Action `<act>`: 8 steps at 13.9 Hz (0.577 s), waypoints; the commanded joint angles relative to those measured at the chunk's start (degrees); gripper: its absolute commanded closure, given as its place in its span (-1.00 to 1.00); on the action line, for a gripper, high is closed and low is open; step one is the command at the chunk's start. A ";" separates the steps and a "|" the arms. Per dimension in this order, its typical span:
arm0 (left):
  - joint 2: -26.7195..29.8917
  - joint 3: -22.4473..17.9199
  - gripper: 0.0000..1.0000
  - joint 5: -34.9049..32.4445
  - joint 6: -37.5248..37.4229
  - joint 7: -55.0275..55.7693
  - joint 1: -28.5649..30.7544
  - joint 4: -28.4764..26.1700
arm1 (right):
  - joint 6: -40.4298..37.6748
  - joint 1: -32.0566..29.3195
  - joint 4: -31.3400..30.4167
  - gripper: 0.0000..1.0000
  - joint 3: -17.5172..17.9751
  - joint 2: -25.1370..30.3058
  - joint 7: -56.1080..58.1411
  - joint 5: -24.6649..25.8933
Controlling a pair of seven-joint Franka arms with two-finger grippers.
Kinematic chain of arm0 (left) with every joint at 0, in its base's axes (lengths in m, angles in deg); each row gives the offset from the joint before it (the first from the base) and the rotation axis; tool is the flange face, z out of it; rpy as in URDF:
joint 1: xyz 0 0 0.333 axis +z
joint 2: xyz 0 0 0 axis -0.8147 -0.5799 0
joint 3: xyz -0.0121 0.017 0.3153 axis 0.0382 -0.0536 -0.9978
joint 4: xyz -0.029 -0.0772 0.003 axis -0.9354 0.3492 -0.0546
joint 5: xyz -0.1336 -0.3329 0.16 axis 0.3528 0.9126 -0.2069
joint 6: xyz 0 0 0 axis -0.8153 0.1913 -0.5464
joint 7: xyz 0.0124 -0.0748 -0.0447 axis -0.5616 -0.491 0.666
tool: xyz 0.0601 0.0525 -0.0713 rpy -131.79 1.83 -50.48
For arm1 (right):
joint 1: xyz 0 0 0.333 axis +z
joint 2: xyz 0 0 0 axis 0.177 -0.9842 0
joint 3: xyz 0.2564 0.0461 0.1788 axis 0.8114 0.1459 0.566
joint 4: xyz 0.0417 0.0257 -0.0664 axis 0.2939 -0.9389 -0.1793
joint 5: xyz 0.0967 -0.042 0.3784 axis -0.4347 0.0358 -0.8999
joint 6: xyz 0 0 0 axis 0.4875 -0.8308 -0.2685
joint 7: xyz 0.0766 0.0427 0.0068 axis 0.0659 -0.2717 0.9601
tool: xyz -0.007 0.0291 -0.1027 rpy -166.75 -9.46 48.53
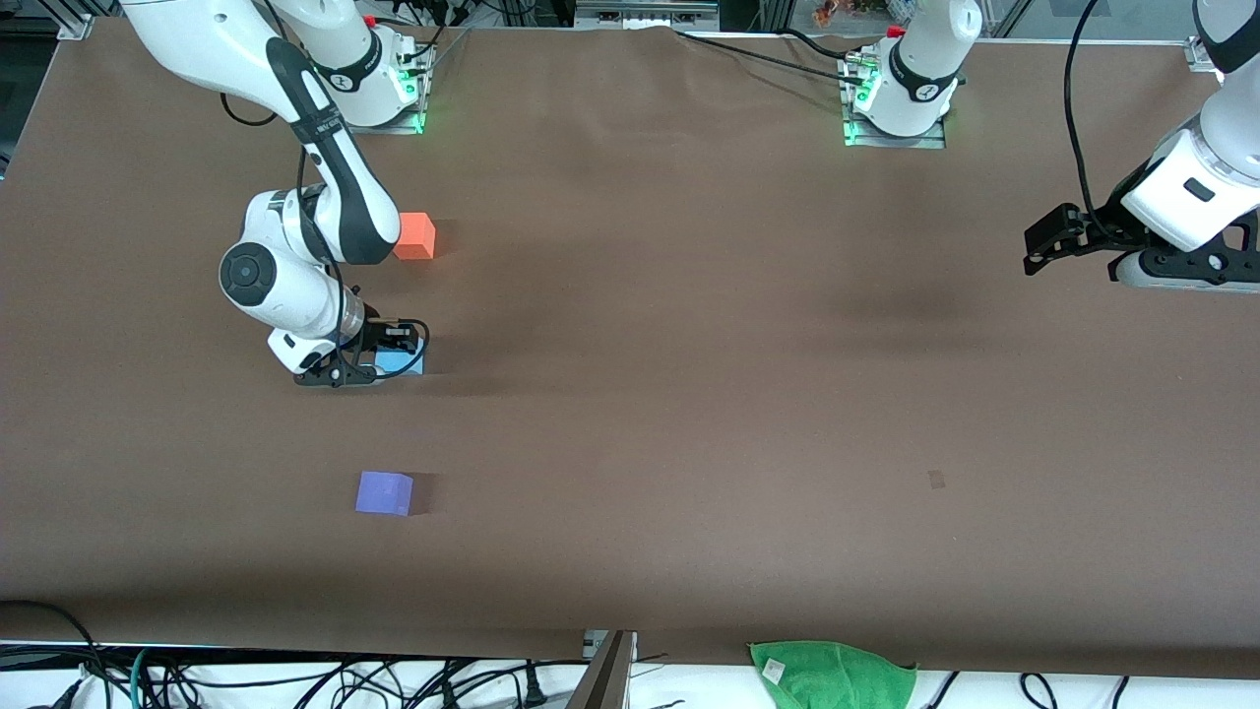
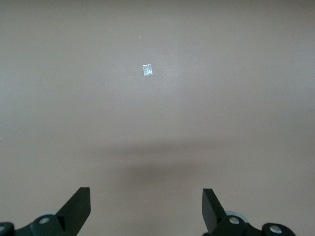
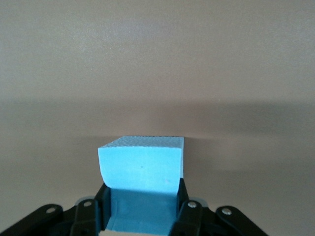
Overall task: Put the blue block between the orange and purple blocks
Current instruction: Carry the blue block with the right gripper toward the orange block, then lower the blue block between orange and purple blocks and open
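Right gripper (image 1: 379, 362) clamps blue block (image 1: 406, 362) low at surface (image 1: 689, 394), between orange block (image 1: 416, 236) and purple block (image 1: 384, 492) (roughly midway). Release gently, lift straight. Left gripper (image 1: 1036, 248) waits, spread wide.

White rounded arms with black joint bands, black cables, black hands (image 1: 379, 347).
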 commanded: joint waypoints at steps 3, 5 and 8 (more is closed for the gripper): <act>-0.83 0.07 -1.00 -0.77 -1.43 0.31 -0.18 1.96 | 1.68 -0.32 -1.57 -0.63 0.33 1.31 0.76 -1.40; -0.83 0.07 -1.00 -0.77 -1.43 0.31 -0.18 1.96 | 0.63 -0.32 0.36 -1.00 0.33 1.93 1.21 -1.40; -0.83 0.07 -1.00 -0.77 -1.43 0.31 -0.18 1.96 | -8.30 -0.32 7.46 -1.00 -0.02 2.19 2.43 -0.96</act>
